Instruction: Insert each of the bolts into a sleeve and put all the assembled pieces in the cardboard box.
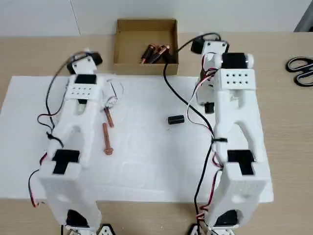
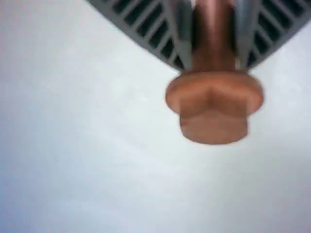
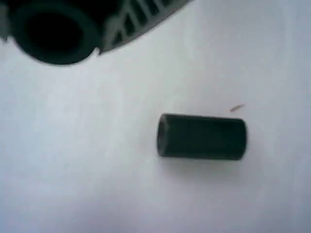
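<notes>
- Two bolts are not yet sleeved. The loose bolt [image 1: 106, 139] lies flat on the white sheet [image 1: 146, 166], just beside the left arm. Its long axis runs near-to-far, head at the near end.
- Risk: the left arm could sweep that bolt off line if it swings over it.
- The left gripper [image 2: 214, 29] is clamped on the held bolt [image 2: 214, 104] by the shank. The hex head hangs free of the jaws, facing the wrist camera, above the sheet. In the high view it sits just beyond the loose bolt, axis slightly slanted.
- The tip end sticks out of the jaws on the near side, so some shank is free. If it's too little, insertion would likely stall against the fingers.
- Risk: a round shank in a flat grip can pivot. Any tilt and the tip hits the sleeve rim instead of the bore.
- The loose sleeve [image 1: 175, 119] is mid-sheet between the arms, on its side, long axis left-right. It would probably roll if nudged by a jaw or a cable.
- The right gripper [image 3: 53, 24] is closed on the held sleeve [image 3: 54, 57], open bore facing its wrist camera. The bolt and bore axes need lining up, or the mate will likely jam.
- The cardboard box [image 1: 129, 46] is at the far edge. The assembled pieces [image 1: 155, 53] lie inside toward its right wall, slanted.
</notes>
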Tool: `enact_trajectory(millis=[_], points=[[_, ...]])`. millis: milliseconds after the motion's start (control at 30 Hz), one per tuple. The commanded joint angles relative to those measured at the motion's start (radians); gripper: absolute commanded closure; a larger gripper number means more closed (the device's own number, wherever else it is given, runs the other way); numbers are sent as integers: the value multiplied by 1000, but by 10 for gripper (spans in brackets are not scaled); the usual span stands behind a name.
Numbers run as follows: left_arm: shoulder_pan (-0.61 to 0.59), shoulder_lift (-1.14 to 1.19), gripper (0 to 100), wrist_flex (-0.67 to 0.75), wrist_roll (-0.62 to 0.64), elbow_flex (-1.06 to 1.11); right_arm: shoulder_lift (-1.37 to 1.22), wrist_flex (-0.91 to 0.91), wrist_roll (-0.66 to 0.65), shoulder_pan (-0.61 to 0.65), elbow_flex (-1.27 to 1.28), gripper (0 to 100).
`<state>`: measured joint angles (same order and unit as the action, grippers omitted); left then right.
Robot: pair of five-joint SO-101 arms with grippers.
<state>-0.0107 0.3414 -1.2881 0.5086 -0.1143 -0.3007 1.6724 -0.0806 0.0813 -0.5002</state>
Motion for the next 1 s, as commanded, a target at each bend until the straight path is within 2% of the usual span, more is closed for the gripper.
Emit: enact_trajectory(millis=[0, 233, 533, 600, 800, 967], points=[[21, -180, 995, -68, -74, -79, 193, 10, 3, 5, -5, 995], [98, -486, 995, -158, -164, -74, 533, 10, 3, 73, 100, 995], [178, -824, 995, -192, -241, -28, 1064, -12, 6, 280, 641, 995], [167, -862, 995, -130, -265, 41, 1148, -108, 11, 297, 796, 995], [167, -973, 995, 100, -265, 323, 1428, -622, 11, 303, 1298, 994], [189, -1100, 995, 267, -265, 515, 1675, -854, 5, 303, 1594, 995]])
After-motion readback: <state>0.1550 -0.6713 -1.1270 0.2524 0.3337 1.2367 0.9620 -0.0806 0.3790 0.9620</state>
